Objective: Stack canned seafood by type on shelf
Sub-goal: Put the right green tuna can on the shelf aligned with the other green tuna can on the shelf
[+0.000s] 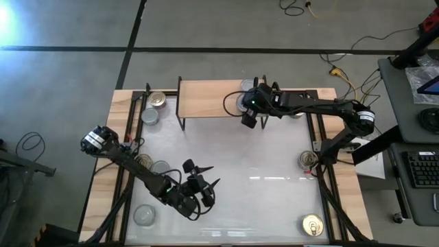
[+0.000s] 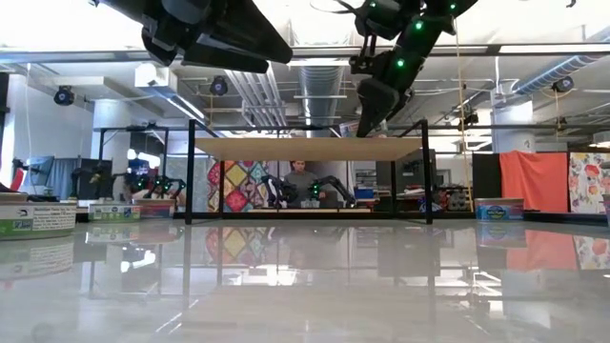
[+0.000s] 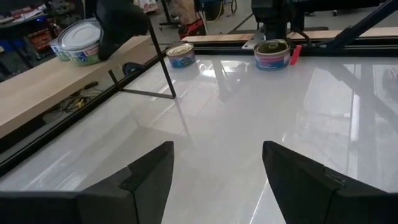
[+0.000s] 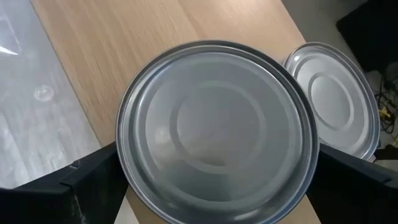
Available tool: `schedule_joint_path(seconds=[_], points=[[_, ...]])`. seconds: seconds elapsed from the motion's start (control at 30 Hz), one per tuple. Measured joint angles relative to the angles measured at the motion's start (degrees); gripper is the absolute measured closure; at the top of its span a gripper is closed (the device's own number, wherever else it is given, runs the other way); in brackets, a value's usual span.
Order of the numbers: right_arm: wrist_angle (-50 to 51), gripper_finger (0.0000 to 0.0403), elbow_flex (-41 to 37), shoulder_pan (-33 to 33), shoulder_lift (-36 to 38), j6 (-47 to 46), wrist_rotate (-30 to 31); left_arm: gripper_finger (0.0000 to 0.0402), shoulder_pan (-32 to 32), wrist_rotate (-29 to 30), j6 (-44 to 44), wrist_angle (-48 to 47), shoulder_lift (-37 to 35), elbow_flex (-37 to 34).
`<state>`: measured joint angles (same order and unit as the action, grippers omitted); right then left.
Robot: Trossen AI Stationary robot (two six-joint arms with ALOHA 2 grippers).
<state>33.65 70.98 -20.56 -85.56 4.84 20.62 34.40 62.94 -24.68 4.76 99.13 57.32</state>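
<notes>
The shelf (image 1: 209,98) stands at the table's far middle, a light wooden board on thin black legs. My right gripper (image 1: 248,118) hangs over its right part, fingers apart on either side of a silver-lidded tin (image 4: 214,130). A second silver tin (image 4: 336,99) rests on the board right beside it. In the left wrist view both tins (image 3: 81,42) show on the board under the dark gripper. My left gripper (image 1: 199,182) hovers open over the table's near middle, with nothing between its fingers (image 3: 149,180). My right gripper comes at the silver tin slanting down from above, one finger (image 4: 81,186) at each side of its rim (image 4: 124,155). I cannot tell whether the fingers touch it. The tin sits level, lid up, over the board.
More tins lie around the table: two at the far left (image 1: 157,99), two at the left edge (image 1: 144,161), a silver one near left (image 1: 145,215), gold-lidded ones at the right (image 1: 308,159) and near right (image 1: 312,224). A person (image 2: 303,181) shows beyond the shelf.
</notes>
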Motion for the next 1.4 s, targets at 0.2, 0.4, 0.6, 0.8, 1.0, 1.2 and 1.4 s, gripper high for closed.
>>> schedule_joint_path(seconds=[0.2, 0.4, 0.6, 0.8, 1.0, 1.2, 1.4], points=[[0.13, 0.0003, -0.02, 0.00, 0.00, -1.01, 0.20, 0.0171, -0.05, 0.04, 0.17, 0.19, 0.00, 0.00], [0.10, 0.0003, -0.07, 0.00, 0.00, -1.31, 0.22, 0.0171, -0.38, 0.11, 0.15, 0.22, 0.00, 0.00], [0.68, 0.0003, 1.20, -0.02, -0.10, 1.24, 0.20, 0.0170, -0.40, 0.13, 0.15, 0.26, 0.00, 0.00], [0.33, 0.0003, 3.03, 0.00, -0.15, 2.25, 0.27, 0.0170, -0.40, 0.13, 0.15, 0.25, 0.00, 0.00], [0.79, 0.0003, 3.17, -0.02, -0.15, 2.28, 0.31, 0.0170, -0.47, 0.13, 0.16, 0.24, 0.00, 0.00], [2.12, 0.0003, 3.41, -0.13, -0.15, 1.84, 0.24, 0.0170, -0.47, 0.11, 0.15, 0.24, 0.00, 0.00], [3.78, 0.0003, 3.41, -2.07, -0.11, -0.10, -4.62, 0.0170, -0.47, 0.11, 0.15, 0.24, 0.00, 0.00]])
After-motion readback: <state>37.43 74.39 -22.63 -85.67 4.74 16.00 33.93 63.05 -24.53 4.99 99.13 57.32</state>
